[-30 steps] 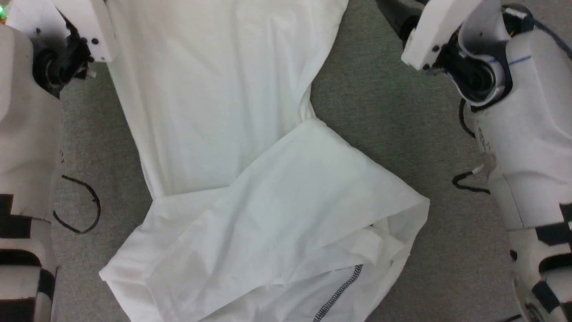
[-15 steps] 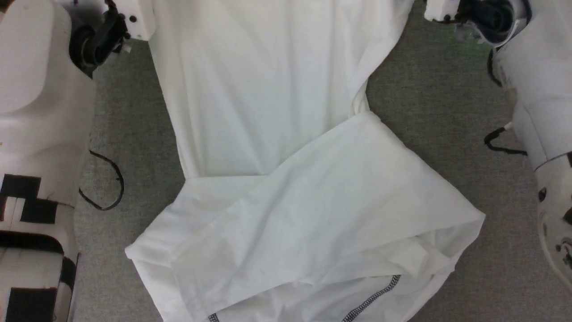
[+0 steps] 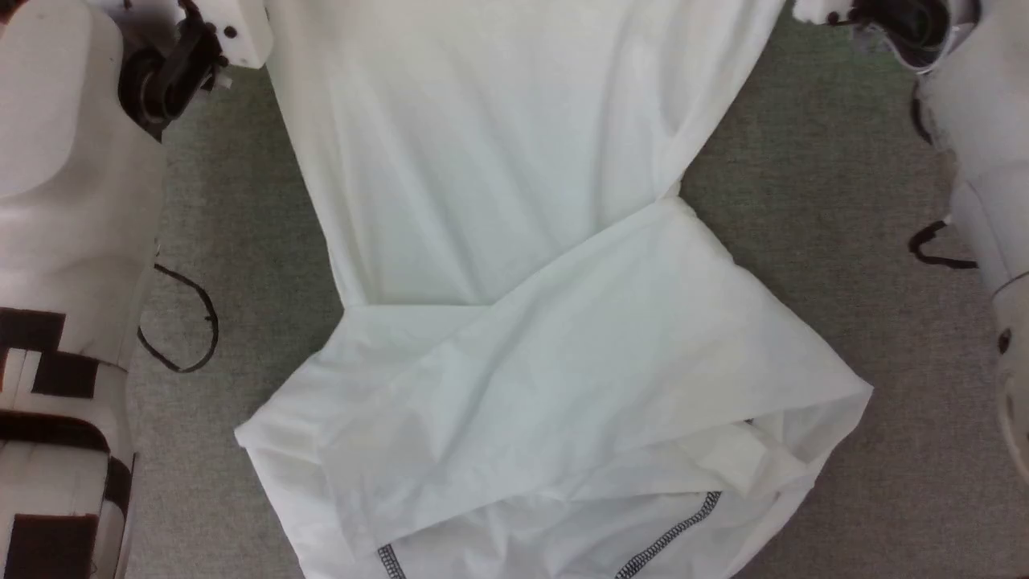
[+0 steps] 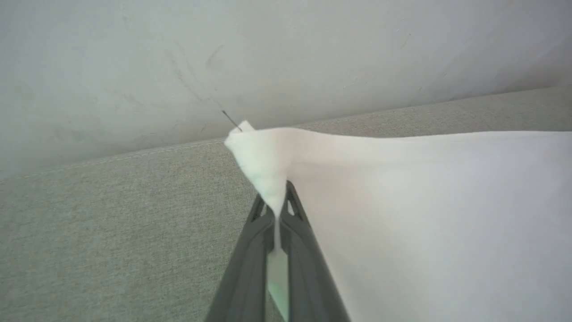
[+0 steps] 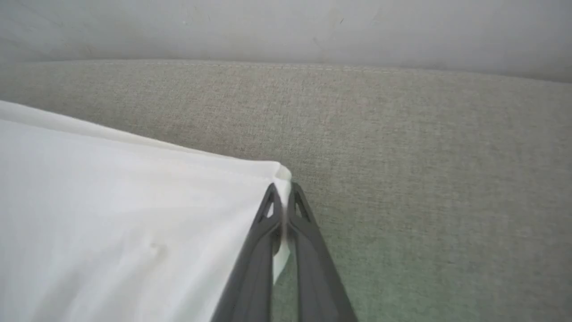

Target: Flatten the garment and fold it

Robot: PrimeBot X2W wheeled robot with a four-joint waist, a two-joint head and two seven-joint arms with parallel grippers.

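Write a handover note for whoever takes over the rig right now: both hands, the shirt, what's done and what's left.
Hands: left hand shut on one corner of the garment; right hand shut on another corner.
Where: far part spread between the hands, near part doubled over and rumpled on the grey surface.
Done: both corners gripped.
Left: flatten it, then fold.

You have the garment [image 3: 482, 161], plain thin white cloth, lying along the middle of the grey surface [image 3: 804, 241]. Its near part is folded over aslant in loose creases. Dark zigzag stitching [image 3: 671, 535] shows in the near part, and both far corners are pinched up.
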